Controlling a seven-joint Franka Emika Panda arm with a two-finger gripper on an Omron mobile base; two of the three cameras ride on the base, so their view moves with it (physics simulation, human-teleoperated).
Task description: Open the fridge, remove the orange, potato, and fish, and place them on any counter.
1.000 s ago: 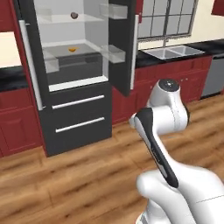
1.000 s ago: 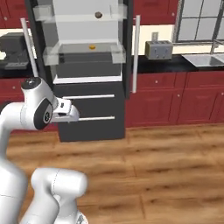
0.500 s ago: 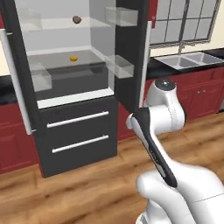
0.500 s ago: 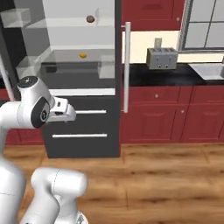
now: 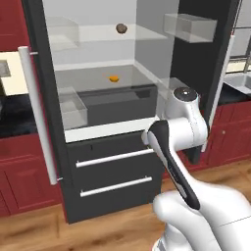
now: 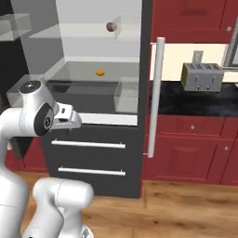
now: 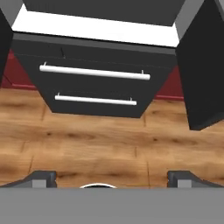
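**Fridge open, gripper empty and aimed low**

With both doors swung wide, the fridge point(image 5: 117, 147) shows its white interior, and its 2 dark drawers point(image 7: 94, 83) sit below with white rod handles. On the far upper shelf rests a small brown lump, probably the potato point(image 5: 121, 28). One shelf lower, around the middle, lies the orange point(image 5: 113, 78). I cannot make out the fish. The gripper point(image 7: 111, 177) stands fully spread and holds nothing; its camera looks down at the drawers and the wood floor point(image 7: 87, 144).

As I judge it, the main risk is the reach: the arm must lift from low in front of the drawers to the shelves, and it could clip the right door point(image 6: 148, 69) or a glass shelf edge. Both items look small and round, so a poorly centred pinch could send them rolling.
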